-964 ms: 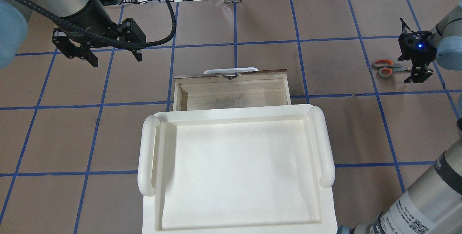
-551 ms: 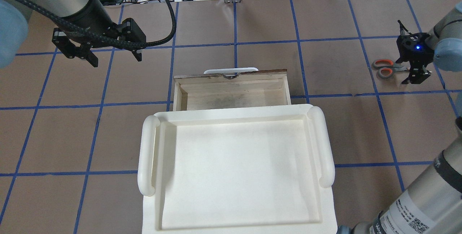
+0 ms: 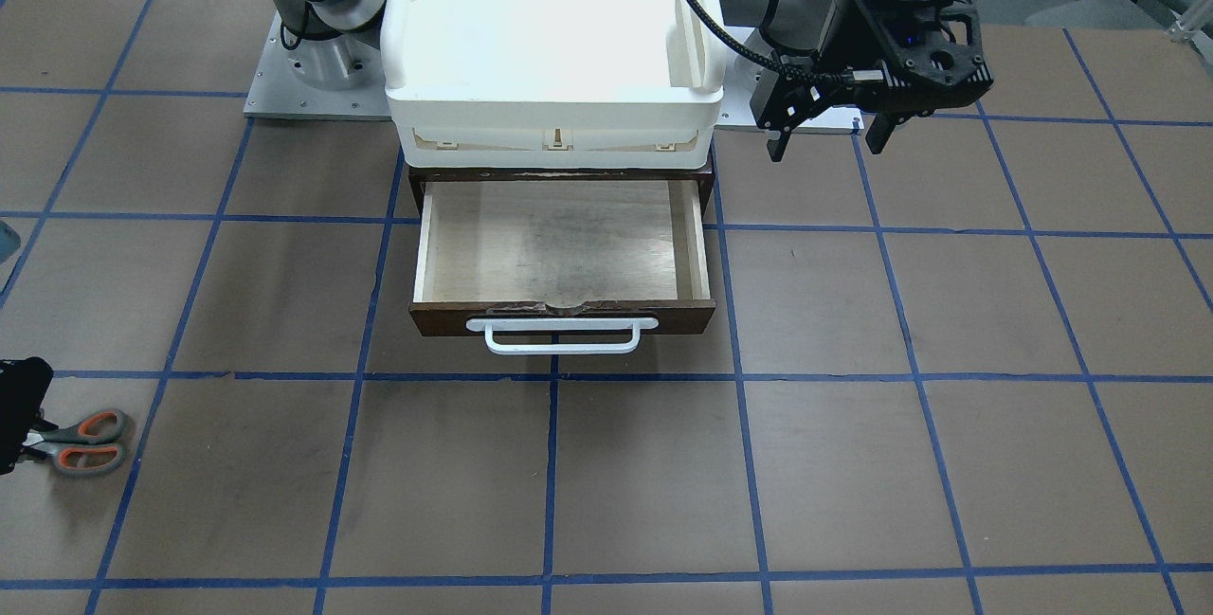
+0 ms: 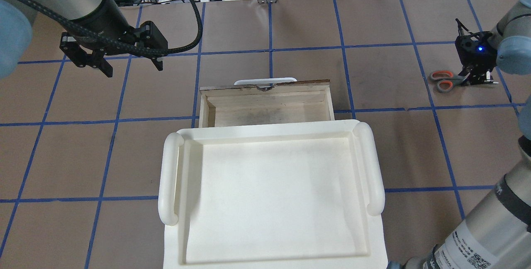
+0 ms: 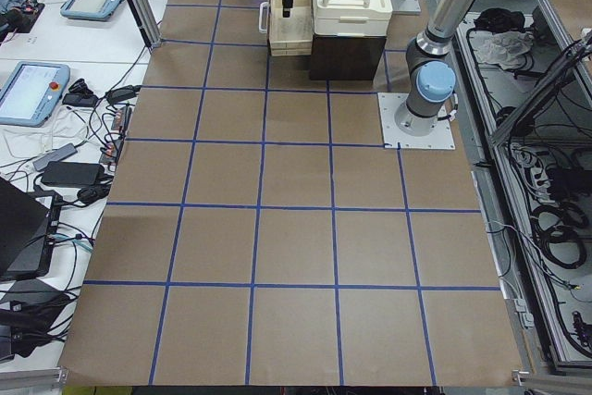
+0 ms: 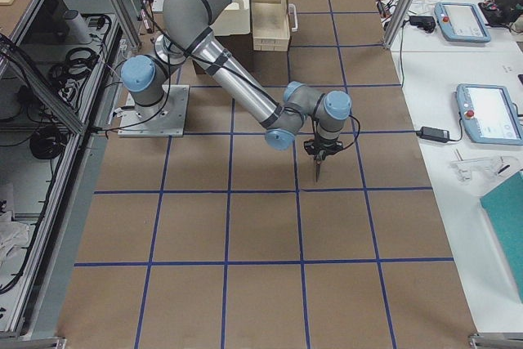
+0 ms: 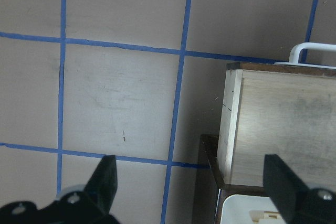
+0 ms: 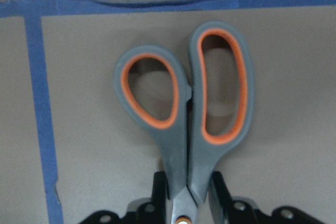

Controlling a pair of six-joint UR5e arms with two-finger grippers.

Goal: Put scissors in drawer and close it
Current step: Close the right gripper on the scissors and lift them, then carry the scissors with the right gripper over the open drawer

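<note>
The scissors (image 4: 444, 80) lie flat on the brown table at the far right, grey handles with orange lining pointing toward the drawer; they also show in the front view (image 3: 87, 442). My right gripper (image 4: 477, 79) is down over the blades, and in the right wrist view its fingers (image 8: 218, 190) press on both sides of the scissors (image 8: 184, 108) just past the handles. The drawer (image 4: 265, 88) stands pulled open and empty, its white handle facing away from me. My left gripper (image 4: 132, 69) is open and empty, hovering left of and beyond the drawer.
A white plastic tray (image 4: 170, 178) sits on top of the dark cabinet above the drawer (image 3: 569, 316). Blue tape lines grid the table. Cables and devices lie beyond the table's far edge.
My right gripper's fingers have come together on the scissors, and the scissors shifted slightly. My left arm has not moved.
</note>
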